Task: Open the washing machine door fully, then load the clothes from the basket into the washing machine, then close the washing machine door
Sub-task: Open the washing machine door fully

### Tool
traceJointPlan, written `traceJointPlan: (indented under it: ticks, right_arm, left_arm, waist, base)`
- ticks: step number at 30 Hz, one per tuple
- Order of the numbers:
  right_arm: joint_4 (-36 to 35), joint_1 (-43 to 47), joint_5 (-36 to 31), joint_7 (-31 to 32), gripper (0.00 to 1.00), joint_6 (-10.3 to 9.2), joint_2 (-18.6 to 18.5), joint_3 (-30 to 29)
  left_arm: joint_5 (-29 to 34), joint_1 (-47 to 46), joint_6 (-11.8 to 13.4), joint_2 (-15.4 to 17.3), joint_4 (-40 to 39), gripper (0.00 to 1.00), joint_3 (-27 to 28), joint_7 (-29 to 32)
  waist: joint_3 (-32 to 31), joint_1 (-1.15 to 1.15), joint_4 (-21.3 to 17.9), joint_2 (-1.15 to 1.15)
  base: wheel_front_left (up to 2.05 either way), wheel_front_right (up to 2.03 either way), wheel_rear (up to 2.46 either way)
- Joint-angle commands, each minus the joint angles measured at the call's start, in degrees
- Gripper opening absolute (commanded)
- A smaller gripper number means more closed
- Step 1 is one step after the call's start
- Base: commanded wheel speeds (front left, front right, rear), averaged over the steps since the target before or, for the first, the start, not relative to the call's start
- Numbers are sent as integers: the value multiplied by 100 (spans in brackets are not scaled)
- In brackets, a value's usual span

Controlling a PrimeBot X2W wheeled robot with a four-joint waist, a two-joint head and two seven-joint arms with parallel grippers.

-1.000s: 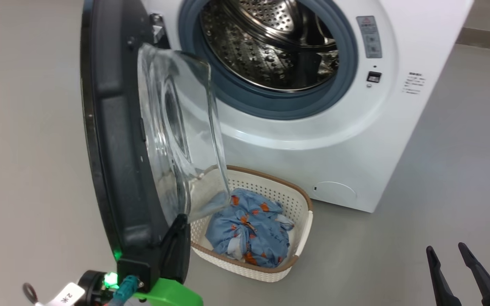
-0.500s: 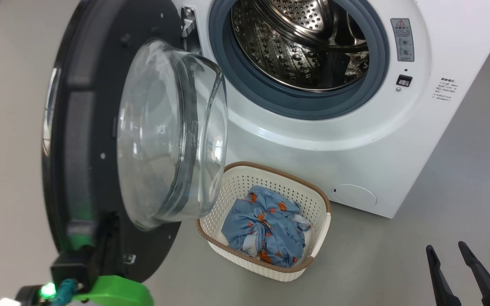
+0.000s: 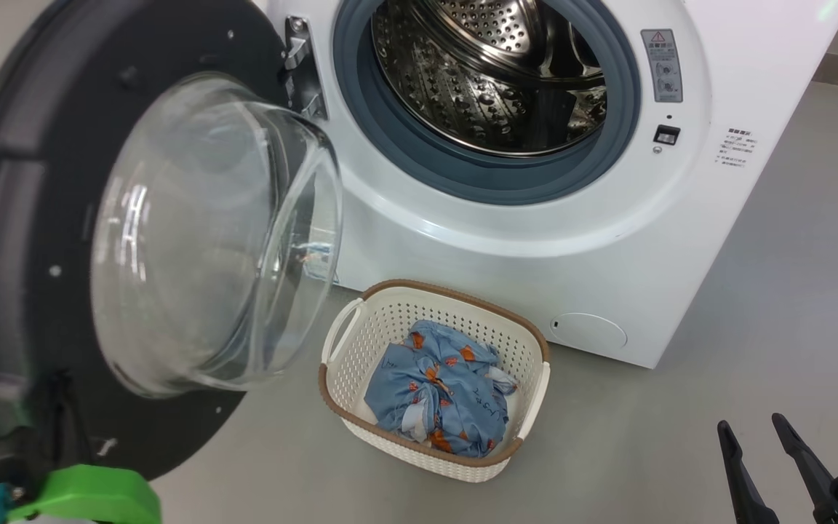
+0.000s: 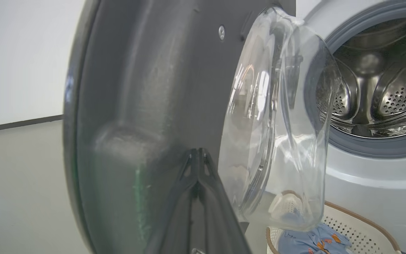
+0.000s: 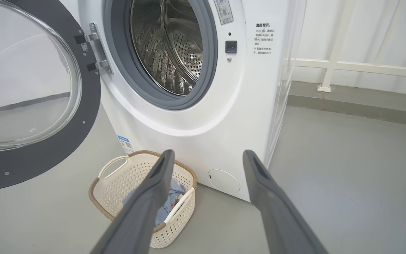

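One washing machine (image 3: 535, 240) stands on the grey floor (image 3: 753, 291). Its one door (image 3: 12, 189) is swung wide to the robot's left on two metal hinge brackets (image 5: 97, 65), and the steel drum (image 3: 492, 73) is exposed inside the grey gasket (image 3: 463, 175). One basket (image 3: 448, 287) with two side handles is set on the floor just in front of the machine, below the opening and beside the one round flap (image 3: 588, 331). One crumpled bundle of clothes (image 3: 441, 397) lies inside the basket; the number of garments cannot be told. Two claws are counted. The right claw (image 3: 750, 426) is held spread at the lower right, well apart from the basket and holding nothing. The left claw (image 4: 198, 153) is pressed together, its tips set at the door's dark inner face beside the glass window (image 4: 277, 123); contact cannot be confirmed. The head view supplies the basket's contents from above. The right wrist view adds a blue sticker (image 5: 125, 144) low on the machine's front and a white railing (image 5: 347, 65) behind.
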Motion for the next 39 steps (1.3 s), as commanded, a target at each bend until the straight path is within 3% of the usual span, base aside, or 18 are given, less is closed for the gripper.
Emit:
traceJointPlan:
  ticks: [1,7,16,25,39]
  right_arm:
    - [-139,-85,23,-69,100,35,-111,139]
    - [-134,-77,44,-69,100,35,-151,141]
    - [-198,-151,85,-69,100,35,-268,171]
    - [-262,-271,133,-69,100,35,-438,171]
    - [-408,-411,199,-69,100,35,-707,52]
  left_arm:
    - [-76,-234,141,221,13,0,431,-112]
    - [-344,-408,-15,265,518,0,827,-543]
    - [-737,-972,-658,469,1851,0,1225,-1087]
    - [-782,-1671,-1160,662,2830,0,1427,-1295]
    - [-449,-2523,-1643,670,3595,0,1950,-1336]
  waist:
    - [9,0,-24,0]
    - [60,0,-59,0]
    - [306,0,-103,0]
    - [644,0,-173,0]
    - [1119,0,-208,0]
  base:
    - [0,0,0]
    - [0,0,0]
    - [0,0,0]
    - [0,0,0]
    - [0,0,0]
